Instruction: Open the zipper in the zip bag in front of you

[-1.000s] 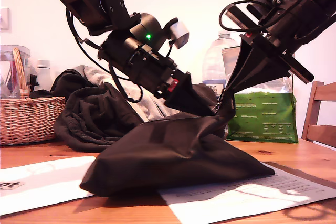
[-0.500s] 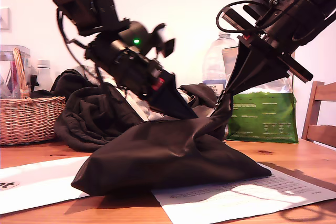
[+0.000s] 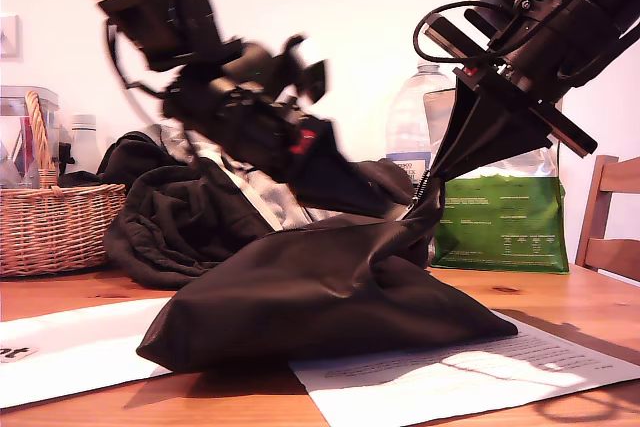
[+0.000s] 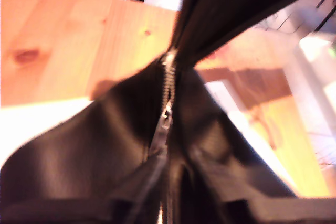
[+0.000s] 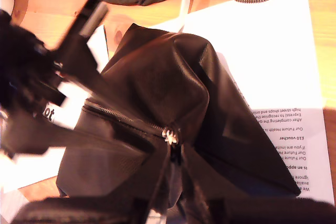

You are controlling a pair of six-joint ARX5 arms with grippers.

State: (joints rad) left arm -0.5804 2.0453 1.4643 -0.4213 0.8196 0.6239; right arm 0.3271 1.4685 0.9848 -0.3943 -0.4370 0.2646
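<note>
Zip bag [image 3: 320, 297]: black, soft, limp fabric. Slumped mid-table [image 3: 560, 292] across white paper sheets [image 3: 450, 377], nearer than the heap of clothing [image 3: 170, 227] and well right of the wicker basket [image 3: 50, 227] in the exterior view. Looks light, judging by how one corner tents up from a single pinch. No stiffness: will fold and drag rather than resist, so needs one end anchored and kept taut while the slider is pulled. Smooth cloth, probably slippery, but not fragile.

Zipper [image 4: 167, 93]: thin silvery teeth along the raised top edge, running from the lifted corner down toward the exterior view's left. Best holds: the fabric end beside the teeth for the anchor, the small pull tab for the opening. Tab tiny, easy to lose.

Lifted corner pinched tight by my second gripper [image 3: 428, 182], pressed together on the fabric at the zipper's end. Arm coming down steeply from the exterior view's upper right, fingertips pointing down and left, bag hanging from them.

Over the bag's top edge, left of that corner in the exterior view: my first gripper [image 3: 345, 187], on an arm slanting down from the upper left, motion-blurred. Zipper line seen running in between its fingers in the first wrist view. Closed on the pull or not: not closed, its fingers are opening.
</note>
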